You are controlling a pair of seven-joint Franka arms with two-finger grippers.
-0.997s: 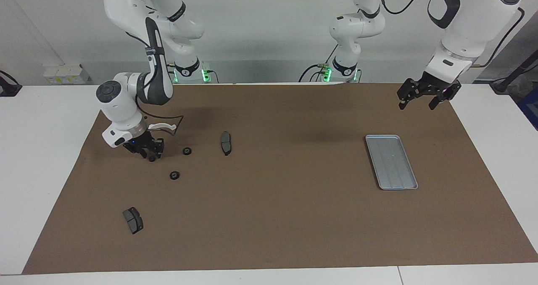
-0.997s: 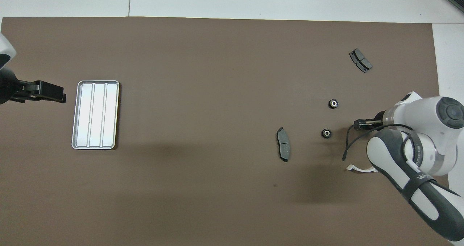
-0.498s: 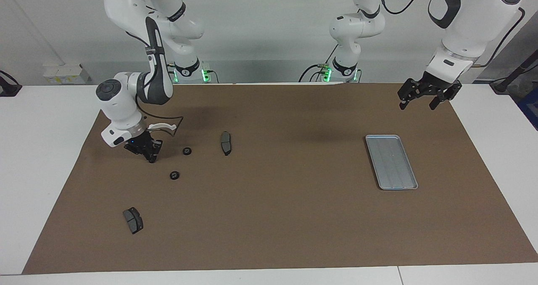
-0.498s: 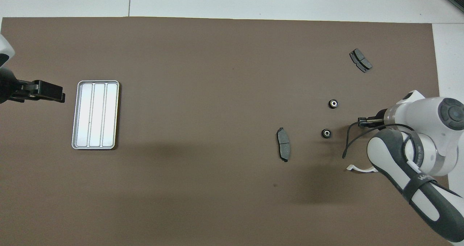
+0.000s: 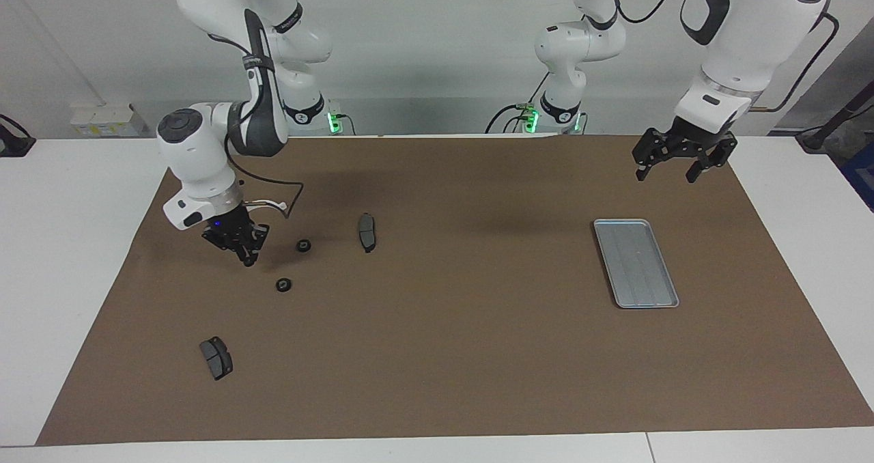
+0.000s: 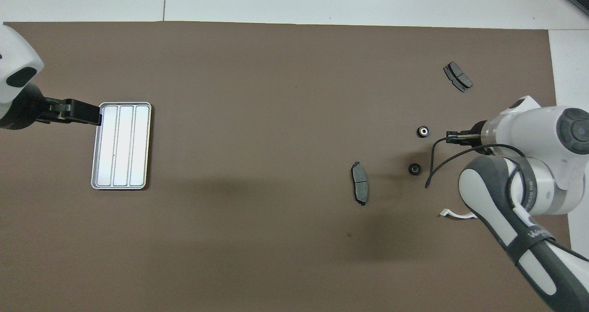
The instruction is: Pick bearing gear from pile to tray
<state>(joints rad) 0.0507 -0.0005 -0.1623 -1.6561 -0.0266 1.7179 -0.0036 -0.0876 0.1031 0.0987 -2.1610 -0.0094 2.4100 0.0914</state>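
Observation:
My right gripper is shut on a small black bearing gear and holds it just above the mat; it also shows in the overhead view. Two more black gears lie on the mat beside it, also seen from overhead. The silver ribbed tray lies empty toward the left arm's end. My left gripper is open and empty, up in the air over the mat at the tray's edge.
Two dark grey brake pads and a white curved bracket lie on the brown mat around the gears. From overhead the pads and the bracket show too.
My right gripper closed on the gear it stood over and lifted it slightly off the mat. My left gripper moved a little toward the tray.

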